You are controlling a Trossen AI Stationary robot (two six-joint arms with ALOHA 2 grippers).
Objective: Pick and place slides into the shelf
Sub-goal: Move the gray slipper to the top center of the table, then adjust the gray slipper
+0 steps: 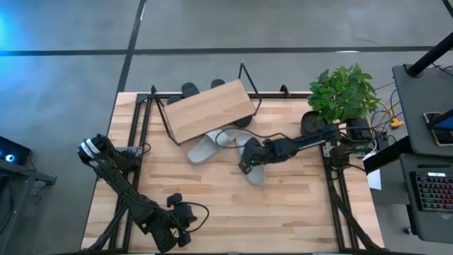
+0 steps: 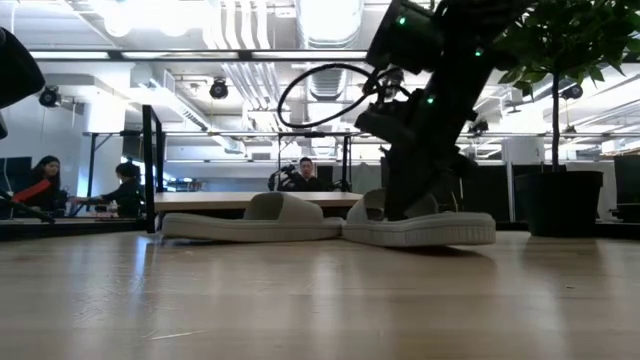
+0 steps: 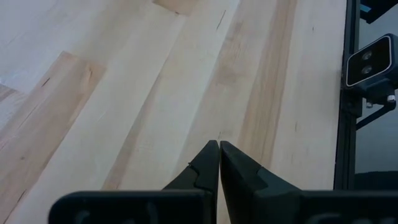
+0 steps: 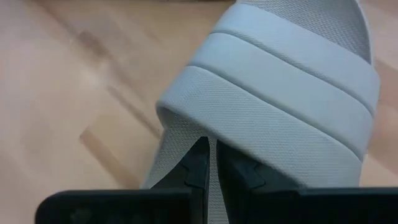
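Two light grey slides lie on the wooden table in front of the shelf [image 1: 210,110], which stands askew near the far edge. One slide [image 1: 202,150] rests sole down beside the shelf's near corner. My right gripper [image 4: 211,146] is shut on the other slide [image 1: 256,173]. Dark slides [image 1: 190,89] show behind the shelf's top board. My left gripper [image 3: 219,144] hovers shut over bare wood near the table's near left corner, touching nothing. My right gripper pinches the free edge of the light grey slide's wide strap [image 4: 186,121] between its two fingers, one finger on the strap's outer face and the other at the opening beneath it. The fingers slant down from the table's right. The slide's near end is lifted slightly off the table.
A potted plant [image 1: 343,92] stands at the far right corner, close to the right arm's base. The black frame rails [image 1: 138,134] run along the table's left and right sides. Bare wood spreads across the near half of the table [image 1: 233,219].
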